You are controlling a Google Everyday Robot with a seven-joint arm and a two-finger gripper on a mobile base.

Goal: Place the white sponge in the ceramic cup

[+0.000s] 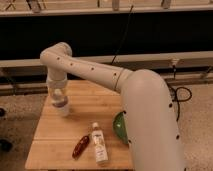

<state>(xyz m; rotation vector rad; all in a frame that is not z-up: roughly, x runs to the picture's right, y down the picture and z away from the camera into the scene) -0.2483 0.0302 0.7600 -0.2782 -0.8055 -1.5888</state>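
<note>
The ceramic cup (63, 109) is small and white and stands near the left edge of the wooden table (102, 105). My gripper (59, 98) hangs straight down from the white arm, directly over the cup's mouth and well above it. I cannot make out the white sponge; it is hidden at the gripper or in the cup.
A clear bottle with a white label (99, 145) lies near the table's front edge, with a red object (80, 146) to its left. A green bowl (120, 128) sits at the right edge, partly behind my arm. Cables lie on the floor at the right (182, 94).
</note>
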